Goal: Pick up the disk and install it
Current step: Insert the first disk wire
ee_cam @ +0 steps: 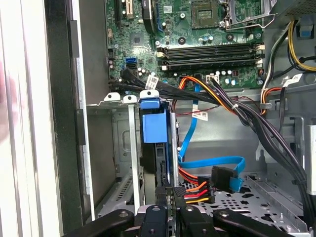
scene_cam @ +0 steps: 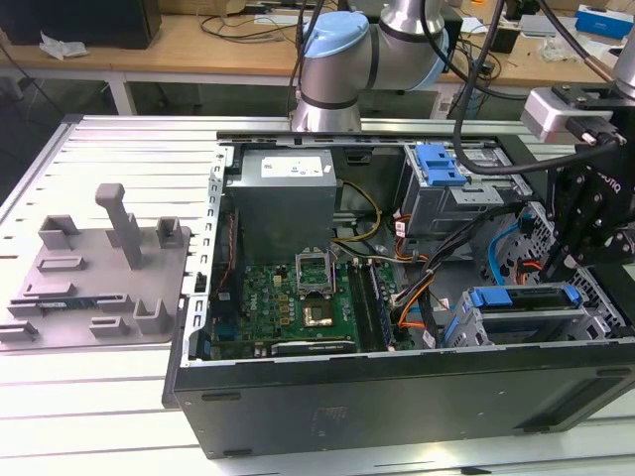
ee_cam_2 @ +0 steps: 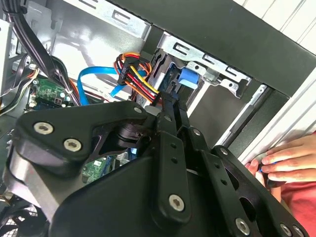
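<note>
No print can be read with certainty. In the exterior view, a white label [scene_cam: 296,167] with dark lines of print sits on the grey power supply [scene_cam: 288,213], its characters too small to make out. The gripper [scene_cam: 575,270] carries pale lettering on its black housing, cut off at the picture's edge. In the first wrist view, white tags [ee_cam: 201,115] wrapped on the cables bear tiny dark print that is illegible. The green motherboard [ee_cam: 197,29] shows fine white markings beside its sockets and a small white sticker [ee_cam: 168,8], none of it clear enough to read.
</note>
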Robot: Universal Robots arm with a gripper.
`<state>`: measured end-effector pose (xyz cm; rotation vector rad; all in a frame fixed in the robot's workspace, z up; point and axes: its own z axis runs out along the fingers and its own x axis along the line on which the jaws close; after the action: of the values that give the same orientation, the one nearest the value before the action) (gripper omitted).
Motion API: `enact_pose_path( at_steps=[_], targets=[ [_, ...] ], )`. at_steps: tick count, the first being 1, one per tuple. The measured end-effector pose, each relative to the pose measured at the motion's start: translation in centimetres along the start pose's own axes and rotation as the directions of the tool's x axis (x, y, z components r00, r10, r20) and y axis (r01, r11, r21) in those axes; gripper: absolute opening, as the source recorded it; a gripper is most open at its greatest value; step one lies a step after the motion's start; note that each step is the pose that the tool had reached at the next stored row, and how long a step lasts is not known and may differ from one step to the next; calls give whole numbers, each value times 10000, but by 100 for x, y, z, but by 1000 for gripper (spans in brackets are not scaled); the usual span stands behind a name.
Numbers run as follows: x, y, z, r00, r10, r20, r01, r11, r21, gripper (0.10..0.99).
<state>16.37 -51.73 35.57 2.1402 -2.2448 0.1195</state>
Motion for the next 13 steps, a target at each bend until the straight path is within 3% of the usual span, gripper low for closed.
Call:
enact_pose_path(
  at_steps=[13],
  targets=[
    [1,1,36,10000,0,-2,0,10000,0,165]
  ],
)
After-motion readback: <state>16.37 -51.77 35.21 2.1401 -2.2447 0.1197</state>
